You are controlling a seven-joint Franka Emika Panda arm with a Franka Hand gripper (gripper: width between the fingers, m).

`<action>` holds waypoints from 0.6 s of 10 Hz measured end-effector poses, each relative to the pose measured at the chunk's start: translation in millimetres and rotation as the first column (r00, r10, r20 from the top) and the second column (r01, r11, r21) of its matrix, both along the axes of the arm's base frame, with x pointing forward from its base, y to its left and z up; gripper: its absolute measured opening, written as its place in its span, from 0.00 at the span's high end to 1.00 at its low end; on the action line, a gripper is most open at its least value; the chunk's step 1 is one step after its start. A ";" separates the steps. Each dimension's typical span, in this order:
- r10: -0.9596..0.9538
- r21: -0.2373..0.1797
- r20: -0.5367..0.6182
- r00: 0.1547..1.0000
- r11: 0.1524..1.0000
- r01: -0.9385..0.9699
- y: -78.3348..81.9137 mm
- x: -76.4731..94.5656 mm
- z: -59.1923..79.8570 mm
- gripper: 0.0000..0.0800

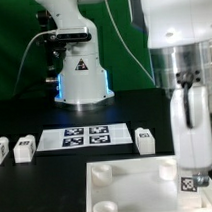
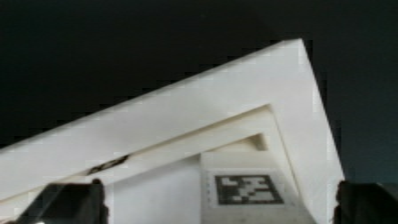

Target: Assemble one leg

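Note:
My gripper (image 1: 188, 168) hangs at the exterior view's right, over the near right corner of the large white tray-like piece (image 1: 128, 193). It is open around a leg (image 1: 187, 180), a small white block whose marker tag faces the camera. The leg stands upright at the tray's corner socket; I cannot tell whether it is seated. In the wrist view the leg (image 2: 246, 188) sits between the dark fingertips (image 2: 71, 203) of my gripper (image 2: 222, 207), with the tray's corner (image 2: 214, 100) beyond it.
Two spare legs (image 1: 1, 151) (image 1: 24, 149) lie at the exterior view's left and one more leg (image 1: 145, 139) lies right of the marker board (image 1: 87, 137). The arm's white base (image 1: 80, 70) stands behind the marker board, against a green backdrop.

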State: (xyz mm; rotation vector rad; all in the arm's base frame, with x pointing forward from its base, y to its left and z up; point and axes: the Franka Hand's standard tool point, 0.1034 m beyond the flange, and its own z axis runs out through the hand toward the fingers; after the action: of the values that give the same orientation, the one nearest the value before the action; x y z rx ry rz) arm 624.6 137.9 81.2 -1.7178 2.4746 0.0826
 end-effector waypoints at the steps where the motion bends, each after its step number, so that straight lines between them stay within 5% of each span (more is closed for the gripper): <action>1: 0.002 0.002 0.003 1.000 1.000 -0.002 1.7 -0.4 3.3 0.19; 6: 0.008 0.000 -0.001 1.000 1.000 -0.008 1.3 -1.5 0.1 0.19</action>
State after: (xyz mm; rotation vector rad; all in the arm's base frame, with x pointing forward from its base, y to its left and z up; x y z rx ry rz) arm 623.1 139.2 81.3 -1.7277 2.4689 0.0836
